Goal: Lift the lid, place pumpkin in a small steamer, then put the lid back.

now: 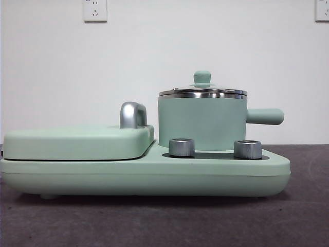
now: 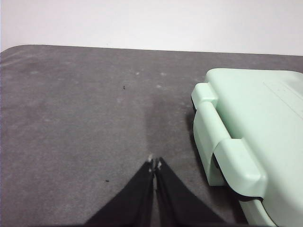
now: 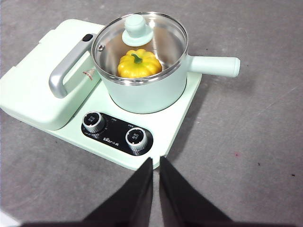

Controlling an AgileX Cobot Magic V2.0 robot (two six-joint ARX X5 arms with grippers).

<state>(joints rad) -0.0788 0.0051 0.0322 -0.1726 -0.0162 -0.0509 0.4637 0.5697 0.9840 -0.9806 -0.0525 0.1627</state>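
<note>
both grippers hang clear of the cooker and hold nothing. right gripper (image 3: 156, 160) has its two black jaws pressed nearly together, with only a thin slit between them, and sits above the grey table (image 3: 246, 142) at the near edge of the cooker base (image 3: 170, 130), just in front of the black control panel (image 3: 116, 135) with its two silver dials (image 3: 93, 122). left gripper (image 2: 155, 164) also has its jaws pressed together, tips touching, over bare table beside the corner of the flat green griddle cover (image 2: 255, 118), not touching it. on the base, the small steamer (image 1: 201, 123) stands upright at the right, its straight handle (image 1: 264, 116) pointing right in the front view. the lid (image 3: 139, 45) rests flat on the pot's steel rim, closing it, with its green knob (image 1: 202, 77) on top. through the glass the pumpkin (image 3: 139, 64) shows inside the pot, sitting upright with its green stem up. left of the pot lies the griddle cover with its silver handle (image 1: 132, 115), close beside the pot. two wall sockets (image 1: 95, 10) show on the white wall behind.
</note>
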